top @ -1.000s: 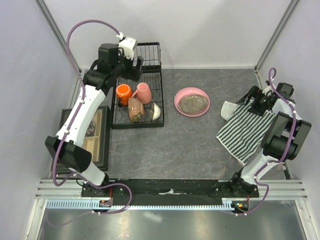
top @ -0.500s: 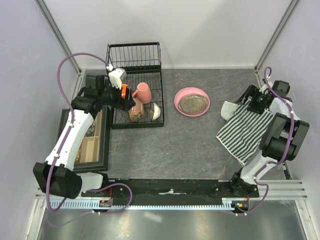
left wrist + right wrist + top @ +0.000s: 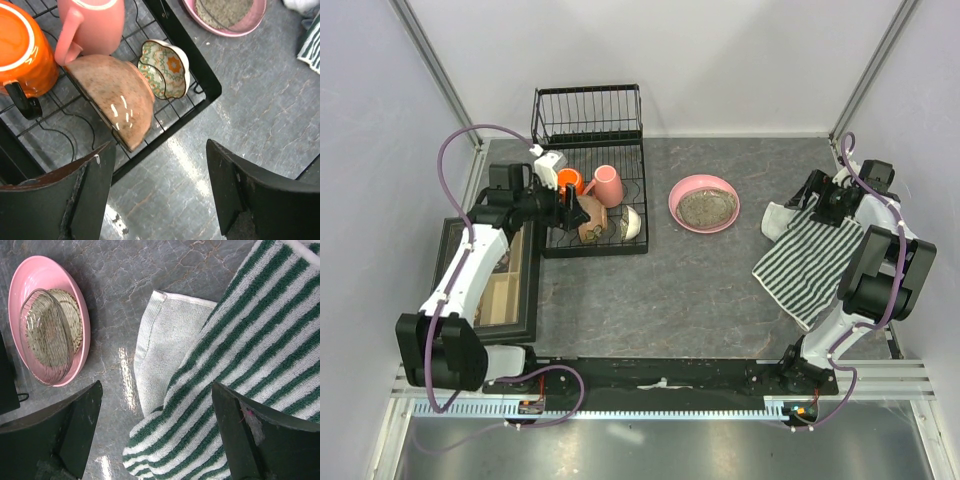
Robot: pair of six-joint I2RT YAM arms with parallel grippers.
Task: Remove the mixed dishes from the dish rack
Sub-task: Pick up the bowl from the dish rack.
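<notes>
Hovering at the black wire dish rack, left end effector is gaping near the tilted tan-brown bowl; right end effector is hanging spread above striped green-white cloth.

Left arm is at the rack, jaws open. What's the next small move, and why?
Probably ease the left gripper down onto the rim of the tan bowl and close. The gripper is open and empty, and the bowl leans on edge in the rack just ahead of it.
</notes>
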